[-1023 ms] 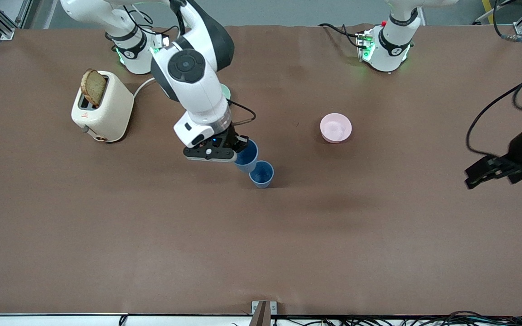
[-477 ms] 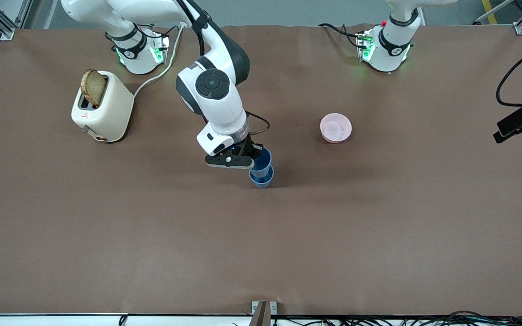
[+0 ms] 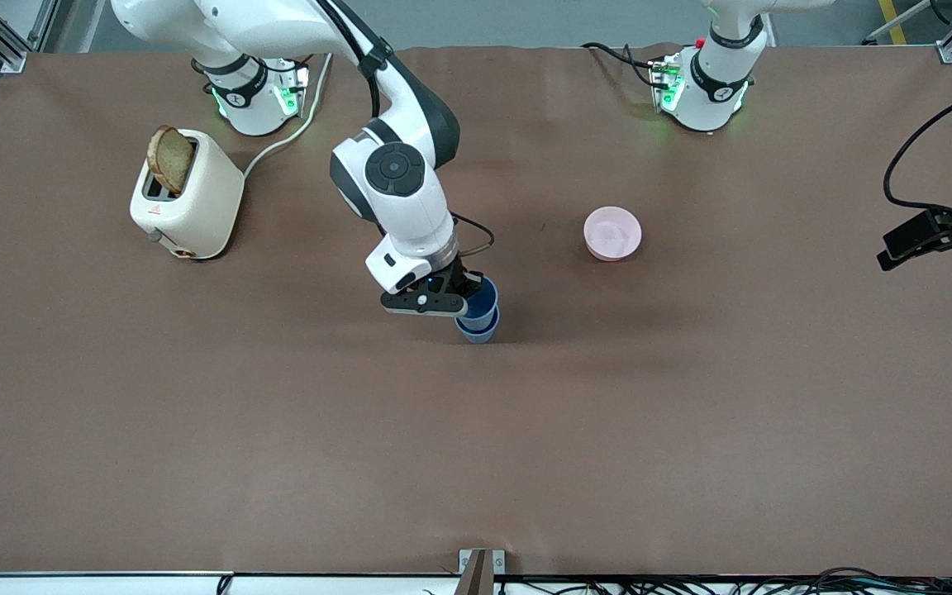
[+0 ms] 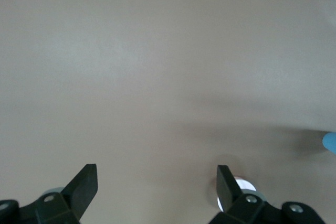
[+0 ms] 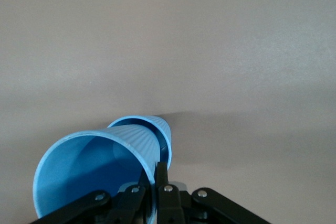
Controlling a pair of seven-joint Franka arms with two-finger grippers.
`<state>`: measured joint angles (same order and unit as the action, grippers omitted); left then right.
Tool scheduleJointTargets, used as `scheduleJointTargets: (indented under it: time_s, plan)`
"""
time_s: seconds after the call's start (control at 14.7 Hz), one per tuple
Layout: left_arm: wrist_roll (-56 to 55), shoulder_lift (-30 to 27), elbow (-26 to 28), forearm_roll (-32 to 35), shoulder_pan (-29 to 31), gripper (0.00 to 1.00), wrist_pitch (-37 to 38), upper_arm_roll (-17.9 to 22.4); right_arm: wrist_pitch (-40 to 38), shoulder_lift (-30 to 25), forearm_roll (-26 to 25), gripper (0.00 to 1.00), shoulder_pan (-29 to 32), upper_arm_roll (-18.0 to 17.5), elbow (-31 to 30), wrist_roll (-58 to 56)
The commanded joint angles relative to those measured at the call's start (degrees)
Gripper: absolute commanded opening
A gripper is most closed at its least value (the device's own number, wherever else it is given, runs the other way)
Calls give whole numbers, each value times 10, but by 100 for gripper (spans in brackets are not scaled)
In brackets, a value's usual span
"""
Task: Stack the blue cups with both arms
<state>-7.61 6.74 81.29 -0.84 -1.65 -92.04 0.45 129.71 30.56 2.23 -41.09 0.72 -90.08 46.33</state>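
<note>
My right gripper [image 3: 466,302] is shut on the rim of a blue cup [image 3: 483,299], which it holds partly lowered into the second blue cup [image 3: 477,331] standing near the middle of the table. In the right wrist view the held cup [image 5: 94,166] fills the foreground, its wall pinched between my fingers [image 5: 161,174], and the lower cup's rim [image 5: 165,129] shows around its base. My left gripper [image 3: 914,244] is open and empty, up over the left arm's end of the table. The left wrist view shows its spread fingers [image 4: 84,184] above bare table.
A pink bowl [image 3: 612,233] sits farther from the front camera, toward the left arm's end. A cream toaster [image 3: 185,194] with a slice of bread [image 3: 169,159] stands at the right arm's end. The mint-green bowl is hidden.
My right gripper has carried the held blue cup from beside the standing cup to over it and lowered it into it. My left gripper has drawn away toward its end of the table.
</note>
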Motion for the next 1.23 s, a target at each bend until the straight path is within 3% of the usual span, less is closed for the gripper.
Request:
scheduleJointTargets:
  time_s: [0.0, 0.41, 0.68, 0.75, 0.82, 0.89, 1.02, 1.16]
  plan:
    - [9, -43, 53, -10, 2, 100, -24, 2, 13, 12, -8, 3, -8, 6, 3, 6]
    - [9, -36, 52, -10, 0, 100, -24, 1, 38, 33, -9, 7, -15, 7, 2, 4]
    - [8, -34, 48, -6, -5, 100, -24, 1, 38, 35, -14, 21, -15, 7, 0, 4]
    - [8, -33, 48, -7, -5, 100, -25, 0, 38, 35, -14, 37, -15, 7, 0, 4]
    - [8, -33, 46, -7, -5, 100, -26, 0, 38, 35, -15, 69, -15, 7, 0, 4]
    - [15, -34, 44, -8, -5, 100, -26, 0, 37, 34, -17, 83, -15, 7, 1, 4]
    - [15, -36, 45, -2, -6, 100, -24, 0, 29, 21, -16, 99, -9, 7, 0, 5]
    - [15, -35, 47, -1, -5, 100, -20, -3, 17, -20, -16, 100, -1, 12, -1, 7]
